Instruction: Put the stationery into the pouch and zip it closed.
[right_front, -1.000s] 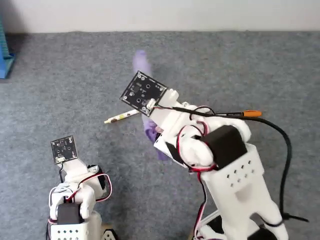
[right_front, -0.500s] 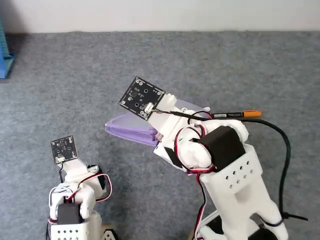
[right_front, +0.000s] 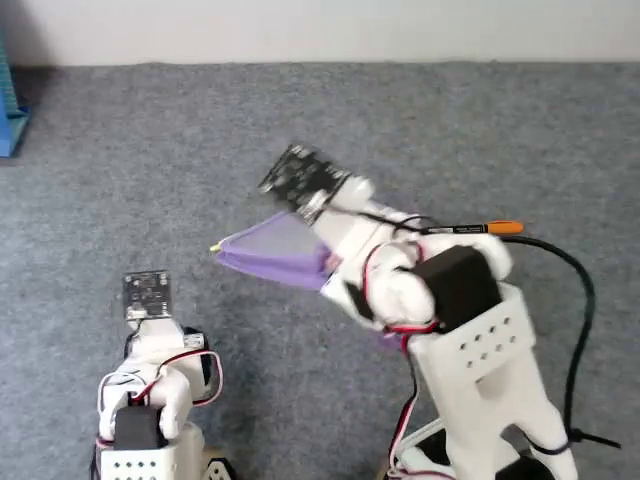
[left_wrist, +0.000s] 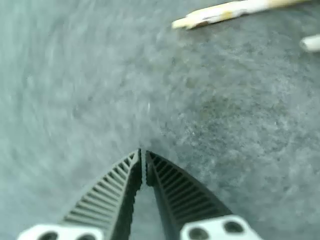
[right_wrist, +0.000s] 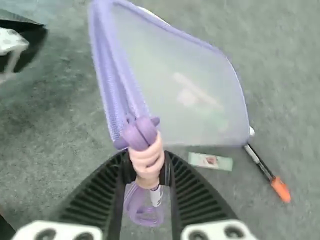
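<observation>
- pouch (right_wrist: 175, 95): flat, translucent purple mesh with stitched edges, held up over the grey carpet (right_front: 150, 160).
- right gripper (right_wrist: 145, 160): clamped on the pouch's pink-and-purple tab at one corner.
- left gripper (left_wrist: 143, 159): ribbed black fingers, tips touching, empty, low over the carpet.
- Loose on the carpet: orange-capped pen (right_wrist: 265, 172), small green-and-white flat piece (right_wrist: 210, 161), pale yellow pencil (left_wrist: 235, 10).
- From above, the pouch hides most of the pencil.

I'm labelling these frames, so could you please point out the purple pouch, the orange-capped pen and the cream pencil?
purple pouch (right_wrist: 185, 95), right wrist view, middle of its mesh side.
orange-capped pen (right_wrist: 264, 168), right wrist view, mid-barrel.
cream pencil (left_wrist: 232, 9), left wrist view, mid-shaft.
</observation>
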